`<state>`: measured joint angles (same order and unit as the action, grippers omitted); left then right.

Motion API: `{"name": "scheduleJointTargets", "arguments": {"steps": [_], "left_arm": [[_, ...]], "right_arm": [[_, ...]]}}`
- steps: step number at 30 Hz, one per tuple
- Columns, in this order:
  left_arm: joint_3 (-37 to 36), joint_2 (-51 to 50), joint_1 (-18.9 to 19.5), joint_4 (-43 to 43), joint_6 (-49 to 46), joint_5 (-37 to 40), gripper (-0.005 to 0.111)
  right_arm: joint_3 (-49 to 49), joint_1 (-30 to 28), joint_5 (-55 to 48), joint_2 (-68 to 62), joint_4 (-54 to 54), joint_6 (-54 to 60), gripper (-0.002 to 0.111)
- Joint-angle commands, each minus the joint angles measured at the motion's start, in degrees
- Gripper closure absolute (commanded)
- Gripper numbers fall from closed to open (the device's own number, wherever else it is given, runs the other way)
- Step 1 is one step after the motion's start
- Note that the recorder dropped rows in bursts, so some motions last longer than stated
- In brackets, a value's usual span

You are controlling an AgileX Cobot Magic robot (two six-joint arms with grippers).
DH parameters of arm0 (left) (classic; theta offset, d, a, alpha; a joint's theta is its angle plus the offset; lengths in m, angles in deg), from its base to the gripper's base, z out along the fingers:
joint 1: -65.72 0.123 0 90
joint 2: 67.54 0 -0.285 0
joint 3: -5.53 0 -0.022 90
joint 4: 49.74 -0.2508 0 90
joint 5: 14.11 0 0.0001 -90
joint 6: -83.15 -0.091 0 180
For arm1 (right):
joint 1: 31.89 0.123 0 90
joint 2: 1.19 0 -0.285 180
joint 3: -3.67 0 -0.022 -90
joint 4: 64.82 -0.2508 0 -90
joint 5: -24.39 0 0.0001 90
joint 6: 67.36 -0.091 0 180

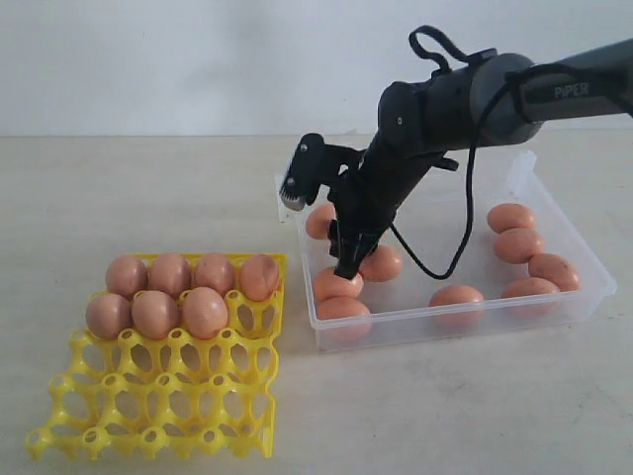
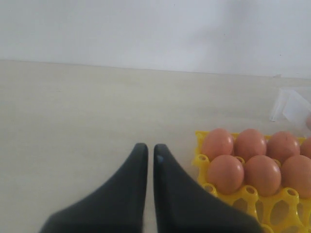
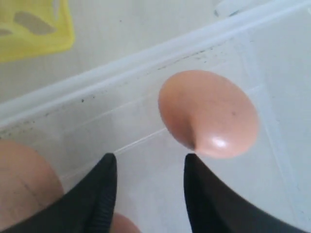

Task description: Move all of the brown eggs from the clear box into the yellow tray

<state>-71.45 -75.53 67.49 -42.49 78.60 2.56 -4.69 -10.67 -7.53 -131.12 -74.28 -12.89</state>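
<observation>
The yellow tray (image 1: 168, 396) lies at the front left with several brown eggs (image 1: 155, 313) in its two far rows. More brown eggs (image 1: 518, 244) lie scattered in the clear box (image 1: 415, 322) on the right. My right gripper (image 1: 346, 267) points down into the box's left end, open (image 3: 149, 158) over bare floor. One egg (image 3: 209, 114) lies just past one fingertip and another egg (image 3: 24, 184) sits beside the other finger. Neither is between the fingers. My left gripper (image 2: 149, 148) is shut on nothing, high over the table beside the tray (image 2: 243, 194). It is out of the exterior view.
The box's white rim (image 3: 121, 63) runs across just beyond the right gripper, with a corner of the tray (image 3: 34, 29) behind it. A black cable (image 1: 440, 269) hangs from the right arm into the box. A pale wall stands behind the table.
</observation>
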Motion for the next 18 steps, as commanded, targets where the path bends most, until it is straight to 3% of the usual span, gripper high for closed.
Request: {"name": "scheduleJointTargets", "arguments": {"steps": [1,3,8,18], "left_arm": [[-0.23,0.20,-0.36,-0.31,0.01,-0.41,0.102],[-0.23,0.20,-0.36,-0.31,0.01,-0.41,0.102],[-0.23,0.20,-0.36,-0.31,0.01,-0.41,0.102],[-0.23,0.20,-0.36,-0.31,0.01,-0.41,0.102]], "right_arm": [[0.32,-0.06,-1.84,5.65,1.62,-17.06,0.070],[0.32,-0.06,-5.94,7.84,1.62,-22.66,0.070],[0.32,-0.06,-20.15,8.16,9.47,-15.40,0.070],[0.32,-0.06,-16.85,6.05,8.49,-22.69,0.070]]}}
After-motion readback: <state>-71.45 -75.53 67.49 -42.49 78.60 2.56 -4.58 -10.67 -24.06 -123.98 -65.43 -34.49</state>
